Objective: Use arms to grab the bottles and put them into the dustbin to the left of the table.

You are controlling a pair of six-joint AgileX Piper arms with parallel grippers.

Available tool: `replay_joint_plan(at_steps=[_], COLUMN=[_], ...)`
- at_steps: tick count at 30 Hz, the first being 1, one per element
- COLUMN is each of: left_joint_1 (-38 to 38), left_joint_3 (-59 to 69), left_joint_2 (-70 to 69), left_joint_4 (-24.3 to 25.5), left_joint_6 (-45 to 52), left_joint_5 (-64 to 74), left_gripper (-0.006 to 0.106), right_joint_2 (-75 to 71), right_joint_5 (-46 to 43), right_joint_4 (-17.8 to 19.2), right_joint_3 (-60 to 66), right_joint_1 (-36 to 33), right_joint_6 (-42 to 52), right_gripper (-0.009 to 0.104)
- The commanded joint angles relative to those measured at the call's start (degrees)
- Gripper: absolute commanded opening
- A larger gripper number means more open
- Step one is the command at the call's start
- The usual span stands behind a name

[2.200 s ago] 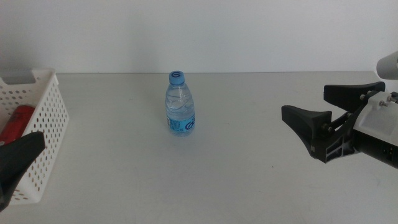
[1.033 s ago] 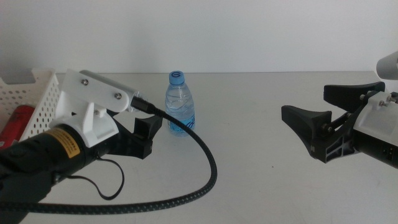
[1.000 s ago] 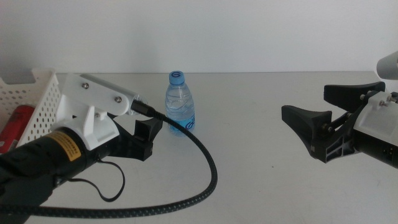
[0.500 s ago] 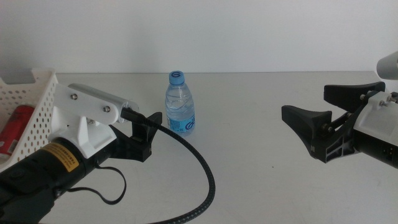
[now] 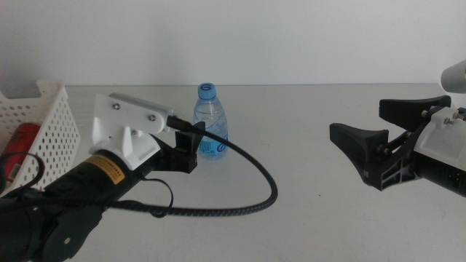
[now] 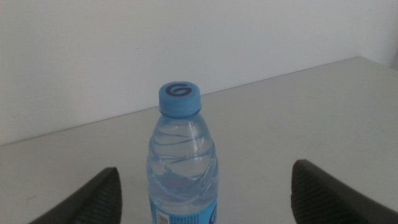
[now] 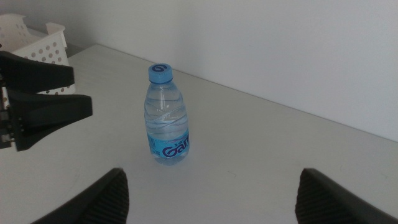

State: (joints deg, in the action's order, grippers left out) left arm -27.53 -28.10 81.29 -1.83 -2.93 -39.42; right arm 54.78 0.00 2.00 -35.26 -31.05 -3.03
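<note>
Clear water bottle (image 6: 181,168) upright ahead of left gripper's (image 6: 205,190) spread jaws; right gripper (image 5: 364,145) open, well apart.

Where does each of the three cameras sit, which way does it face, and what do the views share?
Middle view: above the table's near side, looking forward and down; shows the left gripper by the water bottle, the waiting right gripper, and the dustbin.
Left wrist view: on the left arm, facing the bottle ahead of its open jaws.
Right wrist view: on the right arm, looking across the table toward the dustbin; own jaws open.
Shared: all three show the bottle.
</note>
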Motion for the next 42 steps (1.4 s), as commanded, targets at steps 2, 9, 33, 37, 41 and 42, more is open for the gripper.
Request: replay_joint_plan(at_steps=[2,9,33,37,41,42], left_joint_1=[-0.35,1.34,5.39,5.39,5.39,5.39], left_joint_3=[-5.37,-11.67,-27.26,-28.44,-28.93,-28.93], left_joint_2=[2.73,10.02,34.32,36.33,36.44,36.39], left_joint_4=[-0.65,1.83,9.02,7.65,9.75,9.68], left_joint_6=[0.84,0.03,-6.02,-6.47,-6.31,-6.58], left_joint_5=[-5.20,-5.26,-13.81,-18.01,-16.43,-16.25], left_gripper=[0.093,0.093,0.092,0.080,0.044,0.038], right_joint_2=[-0.84,-0.84,-0.84,-0.84,-0.84,-0.84], right_joint_5=[-4.03,-4.03,-4.03,-4.03,-4.03,-4.03], right_joint_4=[0.25,0.25,0.25,0.25,0.25,0.25], right_joint_3=[-1.56,-1.56,-1.56,-1.56,-1.56,-1.56], right_joint_1=[0.11,0.11,0.11,0.11,0.11,0.11], right_joint_6=[0.69,0.69,0.69,0.69,0.69,0.69], right_gripper=[0.071,0.071,0.071,0.071,0.071,0.071])
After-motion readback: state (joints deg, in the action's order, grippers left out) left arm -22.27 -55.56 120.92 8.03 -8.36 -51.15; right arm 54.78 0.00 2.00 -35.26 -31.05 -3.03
